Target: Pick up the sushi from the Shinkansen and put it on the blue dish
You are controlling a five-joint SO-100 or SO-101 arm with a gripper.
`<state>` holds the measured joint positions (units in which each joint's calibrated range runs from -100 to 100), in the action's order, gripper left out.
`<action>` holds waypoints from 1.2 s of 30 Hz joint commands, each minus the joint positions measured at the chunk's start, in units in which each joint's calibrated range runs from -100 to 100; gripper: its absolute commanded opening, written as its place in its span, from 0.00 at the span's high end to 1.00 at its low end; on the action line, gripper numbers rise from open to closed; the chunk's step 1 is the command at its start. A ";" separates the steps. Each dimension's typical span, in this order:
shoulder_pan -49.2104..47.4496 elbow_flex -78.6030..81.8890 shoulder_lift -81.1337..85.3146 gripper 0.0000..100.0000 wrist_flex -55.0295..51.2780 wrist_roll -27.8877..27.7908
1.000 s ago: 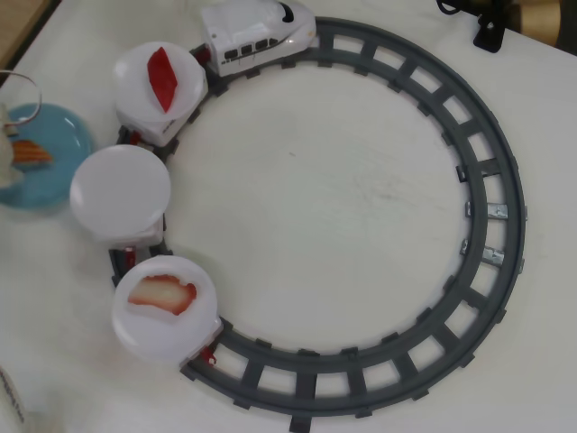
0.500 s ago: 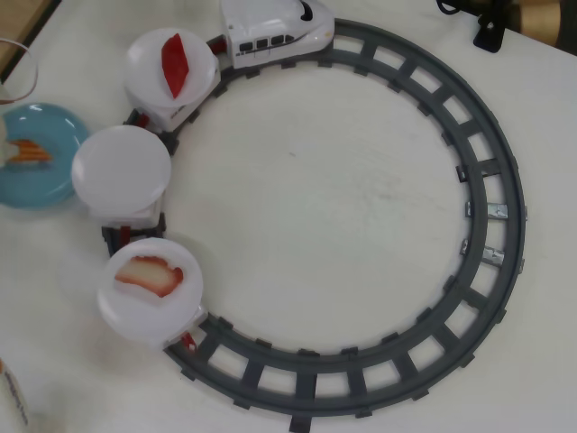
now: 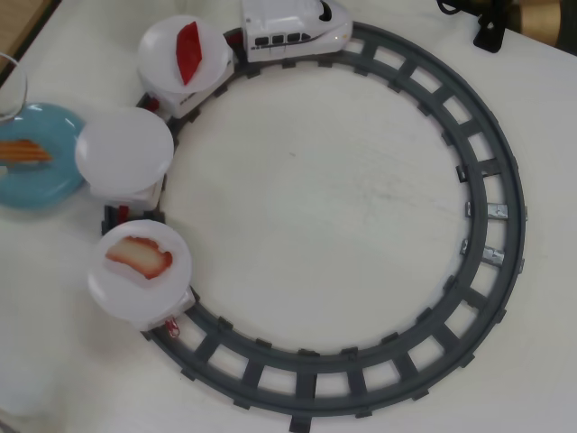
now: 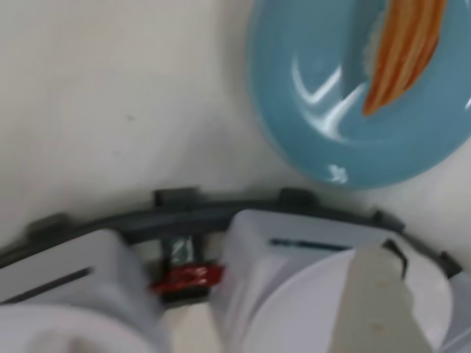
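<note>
The orange striped sushi (image 3: 22, 152) lies on the blue dish (image 3: 41, 185) at the left edge of the overhead view. The wrist view shows the sushi (image 4: 405, 44) resting free on the dish (image 4: 324, 110) at the top right. The white Shinkansen (image 3: 293, 27) stands on the track at the top and pulls three white plates. The middle plate (image 3: 124, 152), next to the dish, is empty. Only one pale finger (image 4: 377, 298) of my gripper shows, at the bottom of the wrist view above a white train car (image 4: 294, 250). It holds nothing that I can see.
The grey circular track (image 3: 491, 180) lies on the table. The plate behind the train (image 3: 212, 41) carries a dark red piece (image 3: 187, 52). The last plate (image 3: 135, 289) carries a pink-and-white piece (image 3: 140, 255). A blurred pale shape (image 3: 11, 86) stands above the dish at the left edge.
</note>
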<state>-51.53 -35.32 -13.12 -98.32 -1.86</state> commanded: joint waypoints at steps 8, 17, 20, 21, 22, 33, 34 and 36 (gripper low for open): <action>0.65 33.33 29.50 0.94 4.43 -0.28; 0.65 63.00 48.58 0.97 17.34 0.03; 0.65 73.64 54.30 0.97 22.78 0.08; 0.56 77.25 56.21 0.97 24.31 0.14; 0.48 80.58 57.87 0.97 25.75 0.14; -0.23 108.08 77.12 0.97 35.09 0.19; -0.14 109.89 78.69 0.97 35.69 0.08; -0.23 113.22 81.51 0.97 36.88 0.08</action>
<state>-51.53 75.21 64.40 -63.28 -1.86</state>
